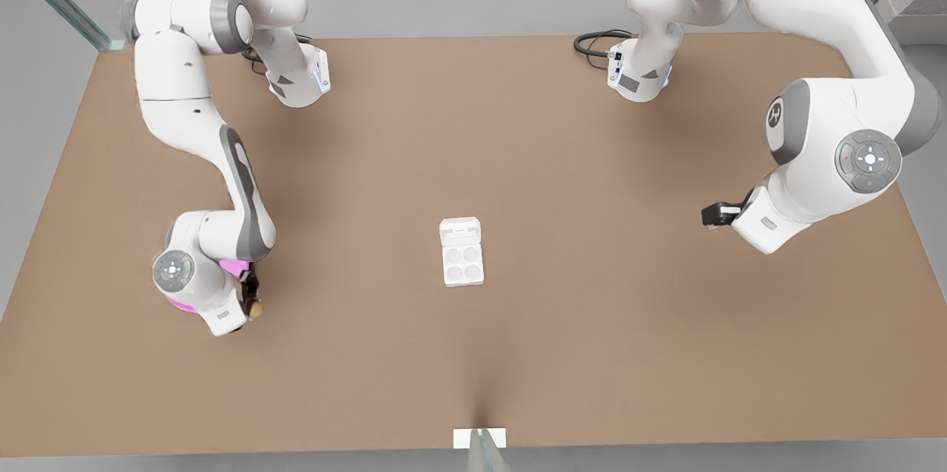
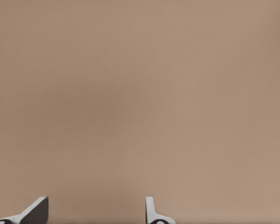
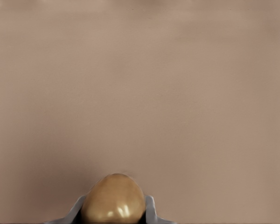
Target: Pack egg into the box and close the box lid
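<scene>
- The right hand (image 1: 251, 298) is at the front view's left, low over the brown table (image 1: 592, 354), with its two fingers (image 3: 149, 207) closed on the egg (image 1: 256, 307).
- In the right wrist view the egg (image 3: 113, 198) sits tan-brown and glossy between the two grey fingertips, each one pressing a side of it, with bare table behind.
- A pink plate (image 1: 235, 267) lies under that arm's wrist; two slivers of it show, one beside the hand and one at the arm's outer edge, and the rest is hidden by the arm.
- The left hand (image 1: 716, 215) is at the front view's right, well apart from the carton, pointing toward the table's middle.
- In the left wrist view, the left hand (image 2: 95, 210) has its two fingertips spread wide with nothing between them, and plain table beyond.
- The box (image 1: 462, 265) stands near the table's centre, between the two arms and well apart from both hands.
- Its four round cups face up, and none holds an egg.
- The box lid (image 1: 459, 230) is swung open and lies back from the tray on the side toward the arm bases, joined to it along one edge.
- The egg is well apart from the box, toward the front view's left.
</scene>
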`<state>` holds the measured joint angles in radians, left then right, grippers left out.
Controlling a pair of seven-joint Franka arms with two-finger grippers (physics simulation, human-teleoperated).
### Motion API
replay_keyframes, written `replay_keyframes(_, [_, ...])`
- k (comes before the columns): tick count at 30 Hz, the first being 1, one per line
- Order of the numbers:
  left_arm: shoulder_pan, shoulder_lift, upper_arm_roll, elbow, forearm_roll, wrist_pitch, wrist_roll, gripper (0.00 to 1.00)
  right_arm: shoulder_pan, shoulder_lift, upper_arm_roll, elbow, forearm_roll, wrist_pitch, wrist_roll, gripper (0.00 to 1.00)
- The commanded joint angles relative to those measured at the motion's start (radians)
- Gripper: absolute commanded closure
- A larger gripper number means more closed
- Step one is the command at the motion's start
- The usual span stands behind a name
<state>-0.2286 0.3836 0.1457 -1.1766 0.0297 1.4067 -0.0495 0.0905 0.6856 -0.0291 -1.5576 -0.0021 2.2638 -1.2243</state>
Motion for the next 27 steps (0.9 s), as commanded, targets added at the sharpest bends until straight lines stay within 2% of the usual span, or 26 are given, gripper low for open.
replay_keyframes(1, [0.0, 0.0, 0.0, 0.0, -0.001, 0.0, 0.0, 0.0, 0.025, 0.014, 0.0, 0.021, 0.019, -0.001, 0.026, 0.44])
replay_keyframes(5, [0.0, 0.0, 0.0, 0.0, -0.004, 0.0, -0.001, 0.0, 0.275, 0.025, 0.015, 0.039, 0.109, 0.0, 0.256, 0.44])
replay_keyframes(7, [-0.002, -0.002, 0.0, 0.0, -0.005, -0.009, -0.003, 0.0, 0.307, 0.028, 0.098, 0.039, 0.109, 0.0, 0.342, 0.44])
replay_keyframes(11, [-0.002, -0.002, 0.0, 0.0, -0.005, -0.009, -0.003, 0.0, 0.417, 0.058, 0.112, 0.071, 0.126, 0.02, 0.465, 0.44])
replay_keyframes(20, [-0.002, -0.008, 0.0, 0.0, -0.007, -0.029, -0.003, 0.0, 0.456, 0.18, 0.12, 0.235, 0.18, 0.022, 0.502, 0.44])
replay_keyframes(23, [-0.002, -0.006, 0.0, 0.0, -0.007, -0.035, -0.003, 0.0, 0.466, 0.187, 0.12, 0.235, 0.183, 0.028, 0.503, 0.43])
replay_keyframes(24, [-0.002, -0.006, 0.0, 0.0, -0.007, -0.035, -0.003, 0.0, 0.466, 0.187, 0.121, 0.235, 0.183, 0.03, 0.502, 0.0])
replay_keyframes(27, [-0.002, -0.006, 0.0, 0.0, -0.007, -0.035, -0.003, 0.0, 0.466, 0.186, 0.12, 0.234, 0.182, 0.03, 0.499, 0.0])
